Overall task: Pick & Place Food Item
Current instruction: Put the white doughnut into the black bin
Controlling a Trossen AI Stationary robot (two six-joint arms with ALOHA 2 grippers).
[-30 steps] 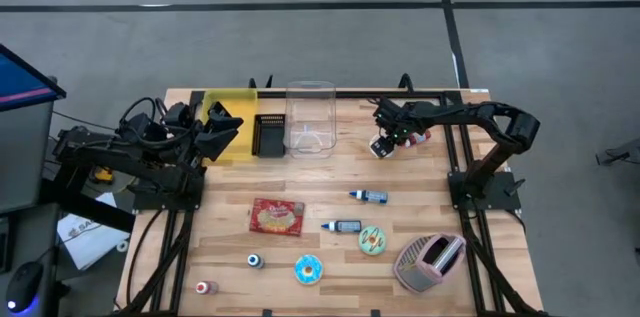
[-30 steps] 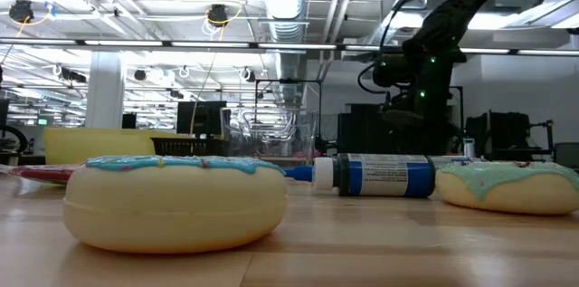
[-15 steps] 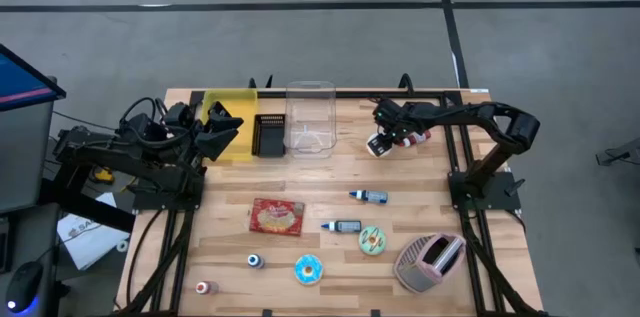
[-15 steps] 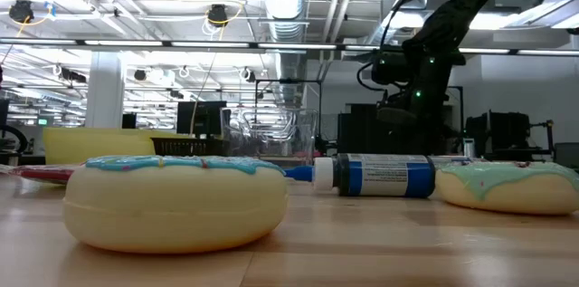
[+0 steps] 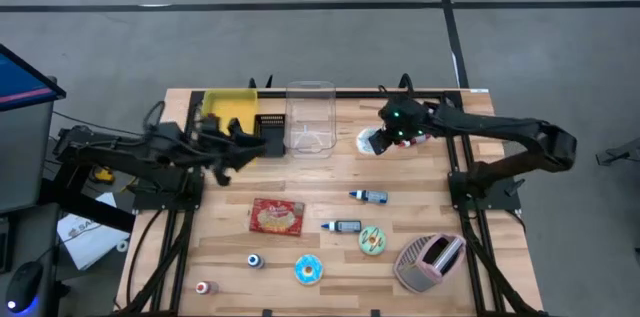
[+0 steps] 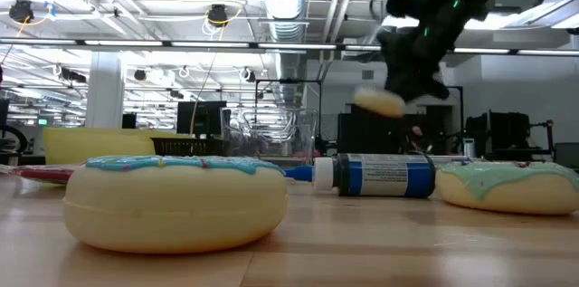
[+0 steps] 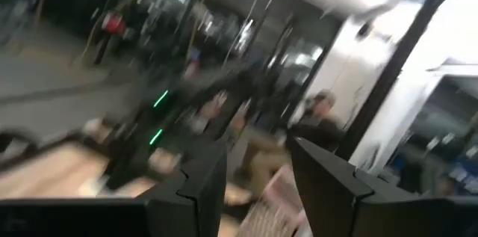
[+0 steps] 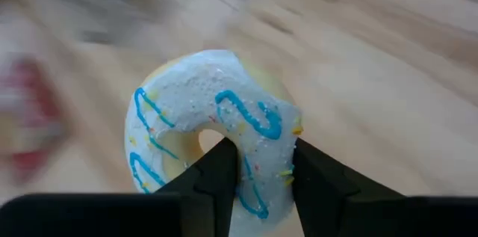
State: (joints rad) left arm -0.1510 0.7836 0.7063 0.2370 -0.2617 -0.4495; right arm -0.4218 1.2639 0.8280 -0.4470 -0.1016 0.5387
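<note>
Right gripper (image 8: 258,173) raised above the far part of the wooden table (image 5: 420,192), jaws clamped on the rim of a white-iced doughnut with blue stripes (image 8: 213,136), one finger through its hole. Doughnut carried clear of the tabletop, just right of the clear container (image 5: 310,117). Left gripper (image 7: 258,170) over the far left, beside the black tray (image 5: 270,129), jaws partly apart, holding nothing. Yellow bin (image 5: 230,107) far left.
</note>
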